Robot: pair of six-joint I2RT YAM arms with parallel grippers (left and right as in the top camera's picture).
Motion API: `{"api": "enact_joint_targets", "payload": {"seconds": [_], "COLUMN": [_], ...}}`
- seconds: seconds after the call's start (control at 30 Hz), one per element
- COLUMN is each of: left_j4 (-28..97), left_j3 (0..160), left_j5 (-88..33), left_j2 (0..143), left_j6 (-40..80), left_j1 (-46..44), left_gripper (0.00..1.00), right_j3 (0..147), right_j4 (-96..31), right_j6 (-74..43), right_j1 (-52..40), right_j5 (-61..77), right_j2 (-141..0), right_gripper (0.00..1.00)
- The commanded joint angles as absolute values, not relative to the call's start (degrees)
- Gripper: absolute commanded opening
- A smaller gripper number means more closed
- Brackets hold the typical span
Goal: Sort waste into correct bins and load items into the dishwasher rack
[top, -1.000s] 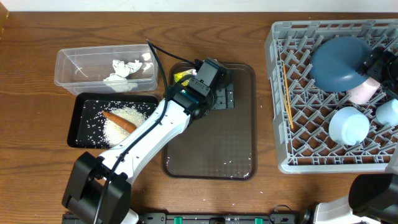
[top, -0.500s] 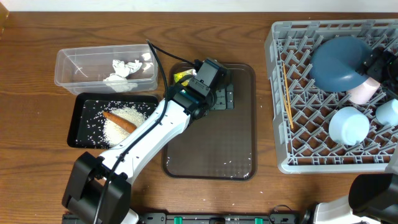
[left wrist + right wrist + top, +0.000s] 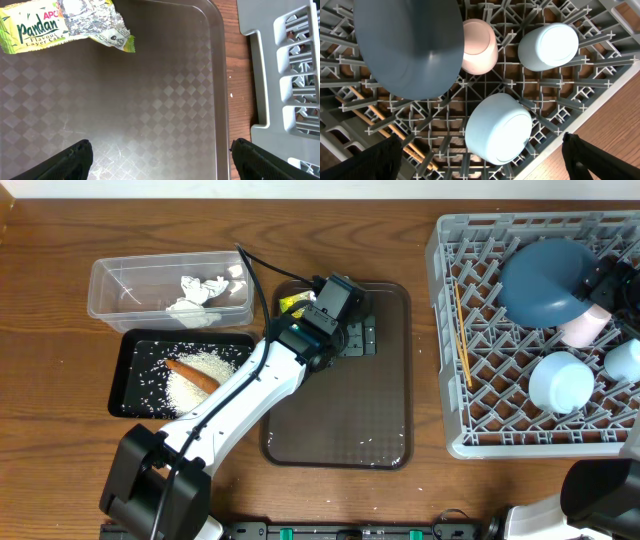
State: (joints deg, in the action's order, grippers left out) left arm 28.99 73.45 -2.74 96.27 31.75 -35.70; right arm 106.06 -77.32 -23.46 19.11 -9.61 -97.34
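One wrapper (image 3: 65, 25) is lying in a corner of the brown serving tray (image 3: 150, 100), its yellow-green print reading "Pandan Flavour Layer Cake", and I am holding my left gripper (image 3: 162, 165) spread wide and empty near it, apparently lining up to pinch it. My right gripper (image 3: 490, 165) is hanging released over the dishwasher rack (image 3: 557, 97), where the dark-blue bowl (image 3: 407, 45) and pale-blue cup (image 3: 548, 46) are resting upside down, likely to drain.

In the grey dishwasher rack (image 3: 555, 95), the dark-blue bowl (image 3: 407, 45) sits upside down at upper left, its rim overlapping the pale-pink cup (image 3: 479, 46). The pale-blue cup (image 3: 548, 46) stands inverted at upper right, and the light-blue bowl (image 3: 497, 129) lies inverted below. The chopsticks (image 3: 375, 117) lie in the lattice at lower left. The right gripper (image 3: 480, 160) hangs above, jaws wide apart.
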Motion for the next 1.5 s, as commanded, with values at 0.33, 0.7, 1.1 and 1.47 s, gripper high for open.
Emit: {"api": "enact_joint_targets", "payload": {"seconds": [0.33, 0.7, 1.1, 1.47], "left_j4": [29.19, 29.19, 29.23, 29.21], "left_j3": [72.86, 72.86, 72.86, 72.86], "left_j5": [-1.85, -1.85, -1.87, -1.91], "left_j2": [96.25, 96.25, 96.25, 96.25], "left_j6": [32.27, 32.27, 33.56, 33.56], "left_j1": [-35.77, -35.77, -35.77, -35.77], "left_gripper": [0.91, 0.91, 0.91, 0.91], "right_j3": [105.95, 105.95, 105.95, 105.95], "right_j4": [-77.41, -77.41, -77.41, -77.41], "right_j6": [-23.73, -23.73, -23.73, -23.73], "right_j1": [19.49, 19.49, 19.49, 19.49], "right_j5": [-9.61, -9.61, -9.61, -9.61], "right_j2": [-97.84, -97.84, -97.84, -97.84], "right_gripper": [0.99, 0.99, 0.99, 0.99]}}
